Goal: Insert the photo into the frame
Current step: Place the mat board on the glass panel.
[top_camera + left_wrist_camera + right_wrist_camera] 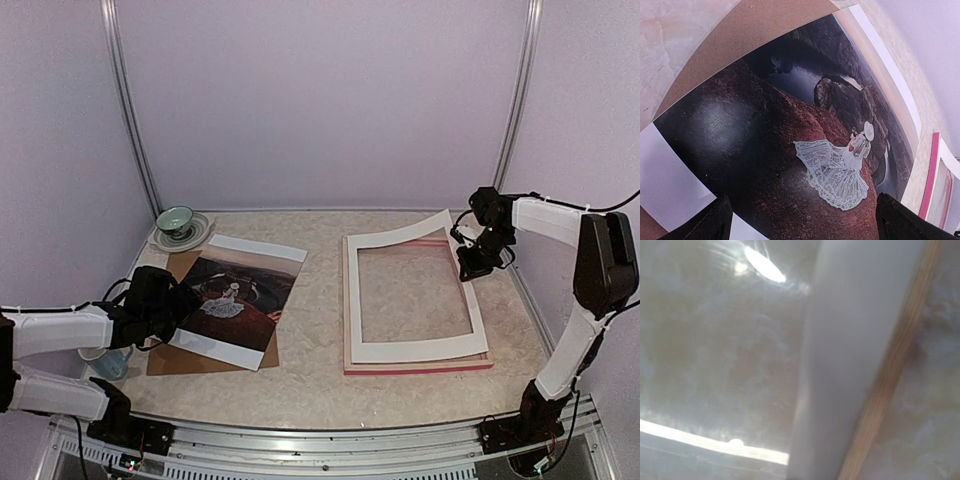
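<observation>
The glossy rectangular photo (235, 295) lies flat, left of the thin-railed pink frame (420, 367), its long axis pointing away and leaning right. The left gripper (172, 308) is spread wide over it. I cannot tell the right gripper's (470, 268) grip at the frame's right rail.

On the tabletop (320, 390), the photo (235, 298) lies left on a backing board (165, 358) — a cup (175, 219) on a saucer (201, 234) behind it; the frame (420, 367) lies right, a mat (420, 350) on top.

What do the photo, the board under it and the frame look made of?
The photo: glossy printed paper, judging by soft glare and white margins. The board: matte brown, likely card or fibreboard. The frame: pink-painted rails, pale grain elsewhere, probably wood.
</observation>
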Available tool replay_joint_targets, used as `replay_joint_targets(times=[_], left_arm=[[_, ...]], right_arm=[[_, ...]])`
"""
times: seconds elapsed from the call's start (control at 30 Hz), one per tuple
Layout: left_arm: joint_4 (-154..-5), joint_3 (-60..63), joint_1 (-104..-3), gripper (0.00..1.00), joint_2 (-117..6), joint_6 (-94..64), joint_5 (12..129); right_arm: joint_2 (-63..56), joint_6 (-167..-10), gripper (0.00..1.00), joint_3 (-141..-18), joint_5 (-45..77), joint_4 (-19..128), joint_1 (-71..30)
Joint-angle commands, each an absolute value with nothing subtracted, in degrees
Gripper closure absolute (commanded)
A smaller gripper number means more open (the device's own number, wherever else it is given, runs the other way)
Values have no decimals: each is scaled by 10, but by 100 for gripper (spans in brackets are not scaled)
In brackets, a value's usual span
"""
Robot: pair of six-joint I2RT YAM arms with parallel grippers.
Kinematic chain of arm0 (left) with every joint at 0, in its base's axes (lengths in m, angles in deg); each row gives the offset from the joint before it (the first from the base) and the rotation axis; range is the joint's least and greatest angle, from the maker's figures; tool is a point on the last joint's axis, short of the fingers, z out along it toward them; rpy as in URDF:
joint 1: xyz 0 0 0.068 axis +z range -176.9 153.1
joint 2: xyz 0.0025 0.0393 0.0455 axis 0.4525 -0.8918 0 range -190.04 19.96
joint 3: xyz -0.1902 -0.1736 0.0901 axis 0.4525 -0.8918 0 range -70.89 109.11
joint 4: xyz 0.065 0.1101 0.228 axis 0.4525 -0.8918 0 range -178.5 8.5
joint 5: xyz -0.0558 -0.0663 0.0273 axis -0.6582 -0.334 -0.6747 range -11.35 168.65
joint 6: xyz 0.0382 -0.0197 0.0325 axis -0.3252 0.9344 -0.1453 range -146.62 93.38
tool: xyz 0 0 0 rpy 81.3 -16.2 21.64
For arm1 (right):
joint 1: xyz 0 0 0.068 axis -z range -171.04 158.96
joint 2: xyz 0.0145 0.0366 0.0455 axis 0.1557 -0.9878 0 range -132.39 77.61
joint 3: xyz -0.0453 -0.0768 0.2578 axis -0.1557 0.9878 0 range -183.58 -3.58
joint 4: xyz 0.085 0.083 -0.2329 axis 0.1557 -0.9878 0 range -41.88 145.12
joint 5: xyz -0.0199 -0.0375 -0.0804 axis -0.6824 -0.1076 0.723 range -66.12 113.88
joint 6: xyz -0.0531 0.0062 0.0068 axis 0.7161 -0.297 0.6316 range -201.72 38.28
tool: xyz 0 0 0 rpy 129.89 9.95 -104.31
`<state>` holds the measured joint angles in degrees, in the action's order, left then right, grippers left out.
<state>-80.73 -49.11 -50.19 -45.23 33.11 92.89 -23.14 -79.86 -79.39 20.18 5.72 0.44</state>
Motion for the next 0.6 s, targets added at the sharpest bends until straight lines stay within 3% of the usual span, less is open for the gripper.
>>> replay_joint_targets(times=[0.0, 0.57], left_arm=[[-813, -481, -507, 1, -445, 323, 935], [-827, -484, -512, 1, -440, 322, 934]], right_arm=[[-193, -792, 87, -780, 208, 65, 3], [-171, -789, 86, -759, 213, 69, 3]])
